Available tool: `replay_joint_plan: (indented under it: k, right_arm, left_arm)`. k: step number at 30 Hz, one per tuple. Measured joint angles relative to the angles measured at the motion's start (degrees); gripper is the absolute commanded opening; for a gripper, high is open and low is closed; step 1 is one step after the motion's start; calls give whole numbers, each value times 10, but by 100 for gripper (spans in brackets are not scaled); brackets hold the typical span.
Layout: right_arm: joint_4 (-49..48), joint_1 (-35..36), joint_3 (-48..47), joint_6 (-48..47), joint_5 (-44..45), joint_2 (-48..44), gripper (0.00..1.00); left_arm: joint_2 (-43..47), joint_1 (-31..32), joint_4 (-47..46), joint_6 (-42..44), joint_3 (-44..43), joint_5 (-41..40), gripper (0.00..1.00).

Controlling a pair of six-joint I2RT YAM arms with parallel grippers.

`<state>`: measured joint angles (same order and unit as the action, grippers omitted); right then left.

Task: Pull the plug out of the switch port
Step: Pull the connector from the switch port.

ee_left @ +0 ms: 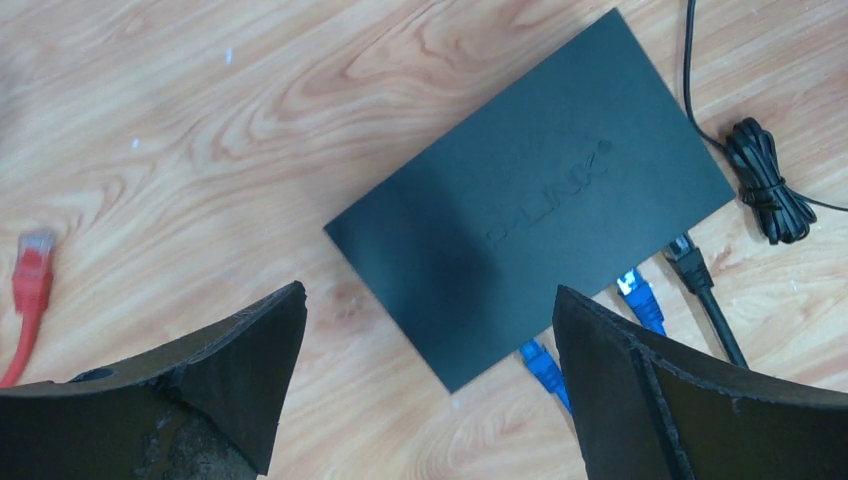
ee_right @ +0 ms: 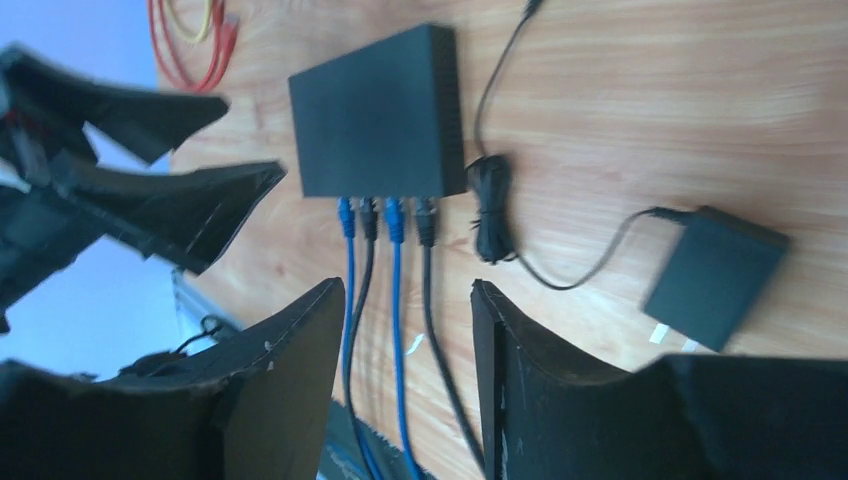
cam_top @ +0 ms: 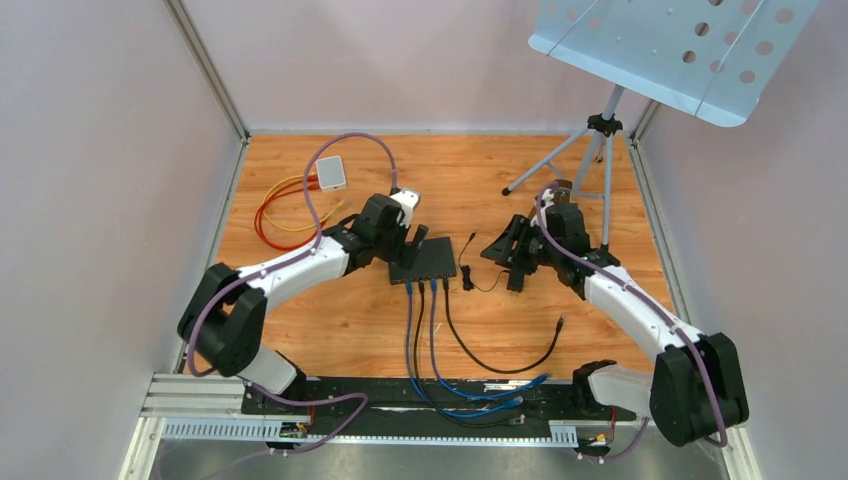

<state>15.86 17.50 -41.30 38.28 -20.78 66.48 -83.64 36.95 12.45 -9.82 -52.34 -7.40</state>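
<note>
The black switch (cam_top: 430, 260) lies mid-table; it also shows in the left wrist view (ee_left: 530, 210) and the right wrist view (ee_right: 380, 115). Several plugs sit in its near ports: a blue plug (ee_right: 346, 215), a black plug (ee_right: 368, 215), a second blue plug (ee_right: 394, 215) and a second black plug (ee_right: 425, 222). My left gripper (cam_top: 412, 240) (ee_left: 430, 300) is open and hovers over the switch's left end, holding nothing. My right gripper (cam_top: 497, 250) (ee_right: 408, 285) is open to the right of the switch, above the cables and apart from the plugs.
A power adapter (ee_right: 712, 275) with a bundled thin cord (ee_right: 492, 215) lies right of the switch. A white box (cam_top: 331, 172) with orange and yellow cables (cam_top: 285, 210) sits at the back left, a red plug (ee_left: 35, 265) loose. A music stand's tripod (cam_top: 590, 150) stands back right.
</note>
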Motion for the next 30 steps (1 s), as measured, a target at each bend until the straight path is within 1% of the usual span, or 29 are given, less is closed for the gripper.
replay_joint_plan:
  k: [3,6,11,18,22,28,30]
  right_arm:
    - [-47,30,13,37,-39,42,44]
    - [-83,63,18,69,-61,101,40]
    - [-136,104,18,112,-73,185,39]
    - [-196,113,9,148,-83,253,37]
    - [-212,115,4,162,-78,279,36]
    - [-227,116,3,177,-60,301,35]
    - [-237,116,3,182,-58,309,32]
  left_arm:
    - [-55,-2,21,21,-48,24,100]
    - [-89,-2,27,45,-87,35,100]
    - [-103,-2,28,76,-104,57,100]
    - [-106,-2,31,96,-103,74,99]
    - [-110,-2,31,103,-102,74,97]
    - [-149,-2,46,127,-113,76,94]
    - [-158,-2,55,134,-113,78,94]
